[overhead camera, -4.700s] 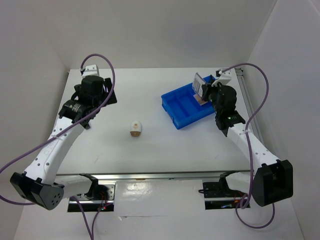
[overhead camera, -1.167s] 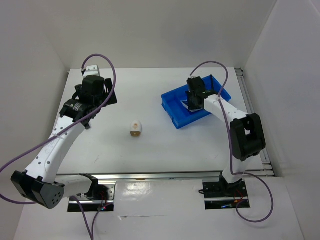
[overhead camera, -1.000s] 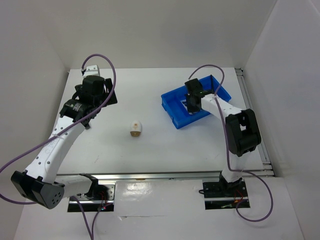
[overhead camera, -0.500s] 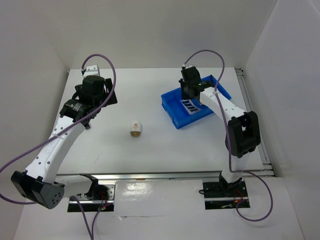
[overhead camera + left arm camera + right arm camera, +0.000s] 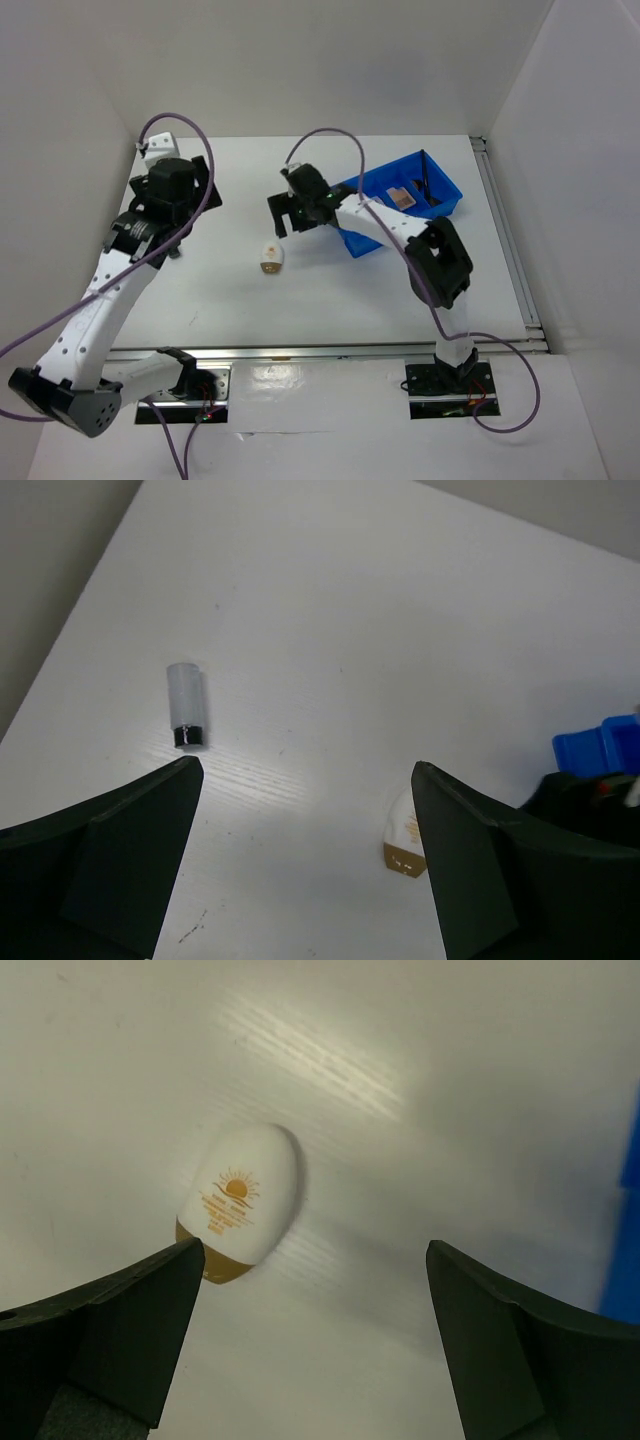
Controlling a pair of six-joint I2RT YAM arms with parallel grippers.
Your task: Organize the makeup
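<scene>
Sunscreen bottle left of tray (image 5: 447, 196)

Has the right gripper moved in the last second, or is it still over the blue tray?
Yes. The right gripper has left the blue tray and swung left across the table, now open beside the white sunscreen bottle.

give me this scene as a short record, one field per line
sunscreen bottle: white, tan base, on the table, outside the tray
tray: blue, far right side, tan compact inside
clear tube: black cap, lying on the table
right jaws: open, empty, above the sunscreen bottle
left jaws: open, empty
</scene>
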